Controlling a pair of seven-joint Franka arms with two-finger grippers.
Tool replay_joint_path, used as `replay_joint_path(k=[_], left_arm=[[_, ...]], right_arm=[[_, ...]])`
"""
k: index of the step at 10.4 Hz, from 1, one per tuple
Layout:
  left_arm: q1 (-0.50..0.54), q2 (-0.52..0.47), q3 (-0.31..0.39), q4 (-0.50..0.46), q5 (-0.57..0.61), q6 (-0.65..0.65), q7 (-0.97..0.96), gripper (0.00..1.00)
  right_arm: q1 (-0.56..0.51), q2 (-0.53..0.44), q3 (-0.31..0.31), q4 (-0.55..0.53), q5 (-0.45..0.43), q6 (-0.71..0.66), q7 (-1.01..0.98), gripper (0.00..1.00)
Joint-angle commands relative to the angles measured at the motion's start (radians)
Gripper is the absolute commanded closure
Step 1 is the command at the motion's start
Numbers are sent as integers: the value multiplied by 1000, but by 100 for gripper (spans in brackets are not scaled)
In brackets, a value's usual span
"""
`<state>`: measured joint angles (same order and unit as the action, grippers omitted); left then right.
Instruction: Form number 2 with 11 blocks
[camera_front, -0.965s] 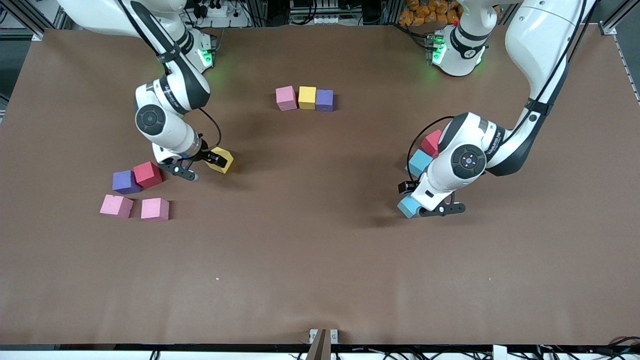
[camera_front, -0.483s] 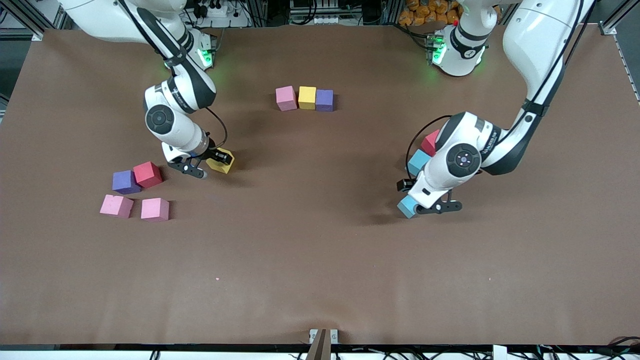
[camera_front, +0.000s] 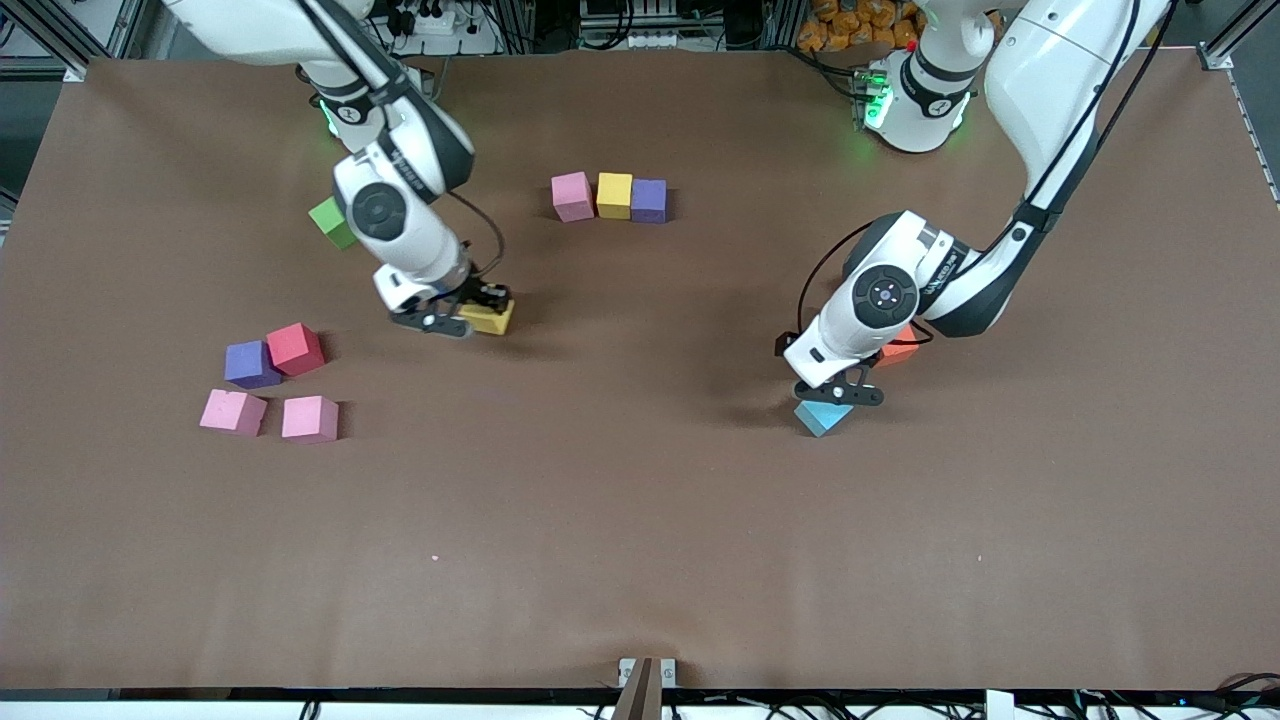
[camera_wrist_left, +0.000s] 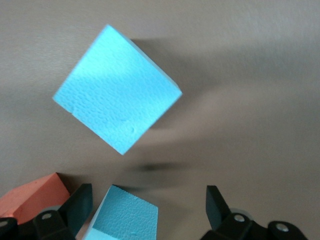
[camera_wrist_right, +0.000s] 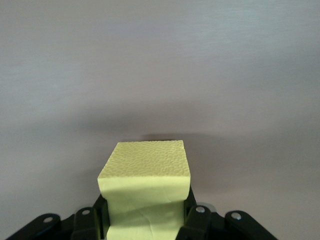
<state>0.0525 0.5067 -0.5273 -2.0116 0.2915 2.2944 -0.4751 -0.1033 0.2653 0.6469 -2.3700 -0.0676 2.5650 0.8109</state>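
My right gripper (camera_front: 470, 312) is shut on a yellow block (camera_front: 490, 320) (camera_wrist_right: 145, 187), which it holds low over the table; its jaws press both sides. A pink (camera_front: 572, 196), a yellow (camera_front: 614, 195) and a purple block (camera_front: 649, 200) form a row at mid-table. My left gripper (camera_front: 845, 393) (camera_wrist_left: 148, 210) hangs open over a light blue block (camera_front: 822, 415). In the left wrist view a second light blue block (camera_wrist_left: 125, 215) lies between the spread fingers (camera_wrist_left: 217, 207), ungripped, beside an orange block (camera_wrist_left: 32, 197) (camera_front: 897, 348).
Toward the right arm's end lie a purple (camera_front: 250, 364), a red (camera_front: 295, 348) and two pink blocks (camera_front: 233, 411) (camera_front: 309, 418). A green cube (camera_front: 331, 222) sits beside the right arm's wrist.
My right gripper shut on the yellow block and carried it toward the table's middle, uncovering the green cube. My left arm shifted; it now hides the red block, and the orange one shows.
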Motion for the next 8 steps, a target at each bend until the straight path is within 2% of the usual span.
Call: replay_joint_path(k=[1, 3, 4, 6, 7, 8], left_arm=[[12, -22, -5, -48, 21, 5, 81, 0], [15, -36, -5, -73, 21, 5, 156, 0], [15, -52, -5, -102, 21, 5, 174, 0], [17, -79, -5, -147, 44, 5, 211, 0], [32, -115, -5, -182, 44, 5, 248, 0], [58, -131, -6, -200, 44, 5, 272, 0]], right_arm=[[101, 3, 2, 66, -21, -22, 63, 100], [179, 47, -1, 151, -26, -38, 181, 100], [220, 89, -6, 220, -59, -101, 258, 100], [290, 214, -1, 403, -231, -262, 490, 100], [309, 235, 2, 419, -279, -266, 546, 100], [330, 236, 5, 417, -287, -266, 548, 100]])
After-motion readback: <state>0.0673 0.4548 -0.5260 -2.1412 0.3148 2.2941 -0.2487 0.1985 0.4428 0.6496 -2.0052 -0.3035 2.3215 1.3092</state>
